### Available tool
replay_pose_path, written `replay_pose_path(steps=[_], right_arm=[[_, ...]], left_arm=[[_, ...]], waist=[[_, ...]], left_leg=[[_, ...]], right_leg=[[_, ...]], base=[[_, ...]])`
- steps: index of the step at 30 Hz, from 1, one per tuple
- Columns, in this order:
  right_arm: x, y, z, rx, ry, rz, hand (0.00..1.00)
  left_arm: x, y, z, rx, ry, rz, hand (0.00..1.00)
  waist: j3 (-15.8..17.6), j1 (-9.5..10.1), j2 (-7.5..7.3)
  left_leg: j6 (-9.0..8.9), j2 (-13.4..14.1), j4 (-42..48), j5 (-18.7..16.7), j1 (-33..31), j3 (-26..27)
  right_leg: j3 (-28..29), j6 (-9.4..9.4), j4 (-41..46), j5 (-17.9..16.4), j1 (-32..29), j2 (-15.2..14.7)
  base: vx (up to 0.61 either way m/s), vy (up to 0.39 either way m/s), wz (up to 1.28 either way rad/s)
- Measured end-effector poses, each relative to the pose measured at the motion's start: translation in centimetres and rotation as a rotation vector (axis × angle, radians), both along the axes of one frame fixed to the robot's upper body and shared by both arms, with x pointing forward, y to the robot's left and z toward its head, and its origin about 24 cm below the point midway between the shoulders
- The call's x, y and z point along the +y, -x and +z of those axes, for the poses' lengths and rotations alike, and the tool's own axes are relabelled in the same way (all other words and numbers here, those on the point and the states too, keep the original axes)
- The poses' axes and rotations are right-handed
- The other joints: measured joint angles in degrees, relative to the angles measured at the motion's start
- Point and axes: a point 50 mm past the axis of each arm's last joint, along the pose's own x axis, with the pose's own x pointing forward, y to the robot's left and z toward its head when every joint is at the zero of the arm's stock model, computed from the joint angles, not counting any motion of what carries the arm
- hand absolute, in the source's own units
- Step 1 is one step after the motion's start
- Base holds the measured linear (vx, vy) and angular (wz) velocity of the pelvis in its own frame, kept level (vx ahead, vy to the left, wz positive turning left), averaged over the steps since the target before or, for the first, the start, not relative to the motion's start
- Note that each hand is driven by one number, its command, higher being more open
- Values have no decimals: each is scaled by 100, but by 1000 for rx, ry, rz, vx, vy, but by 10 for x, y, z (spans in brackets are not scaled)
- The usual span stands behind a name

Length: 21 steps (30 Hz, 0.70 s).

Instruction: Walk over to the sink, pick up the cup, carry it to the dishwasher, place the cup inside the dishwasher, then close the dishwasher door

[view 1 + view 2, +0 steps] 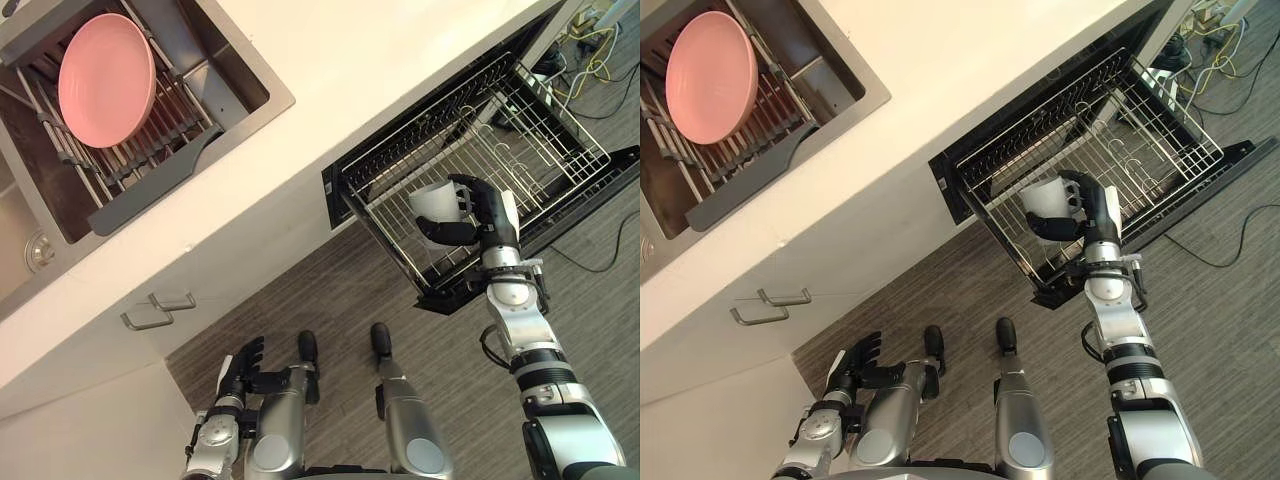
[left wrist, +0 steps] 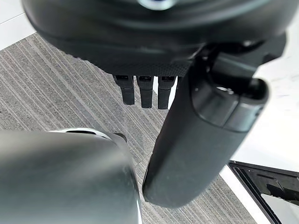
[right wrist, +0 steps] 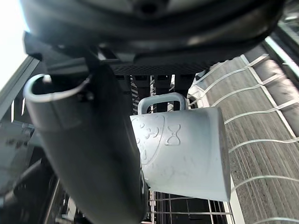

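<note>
As right hand (image 1: 488,216) grips it — cup (image 1: 431,202) overhangs rack (image 1: 556,122).

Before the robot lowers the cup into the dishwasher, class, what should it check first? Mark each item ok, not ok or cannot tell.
1. Grip: ok. The right hand has its fingers curled round the cup.
2. Access: ok. The dishwasher door is down and the rack is pulled out.
3. Position: ok. The cup is above the rack's near corner.
4. Spot right under the cup: cannot tell. The cup and hand hide it.
5. Left hand: ok. It is open, low by the robot's side, away from the rack.
</note>
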Motion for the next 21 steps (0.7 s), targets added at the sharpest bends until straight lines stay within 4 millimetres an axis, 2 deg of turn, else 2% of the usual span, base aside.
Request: replay_pose_path(steps=[6, 7, 21], right_arm=[[6, -6, -2, 31, 39, 14, 30], [8, -7, -2, 33, 43, 20, 90], [11, -15, 3, 18, 21, -9, 90]], left_arm=[[0, -1, 1, -7, -2, 1, 90], [0, -2, 1, -8, -2, 0, 90], [-1, -6, 3, -18, -10, 6, 90]], waist=[[17, 15, -30], [21, 28, -36], [32, 70, -54]], left_leg=[[44, -89, -115, 122, -1, -71], [45, -99, -137, 139, -6, -70], [36, -101, -244, 224, -8, -104]], right_leg=[[-77, -3, 15, 14, -19, -50], [-77, -4, 15, 21, -34, -57], [-110, -10, -30, 58, -46, -50]], base=[[-35, -8, 9], [-38, -8, 1], [2, -5, 1]])
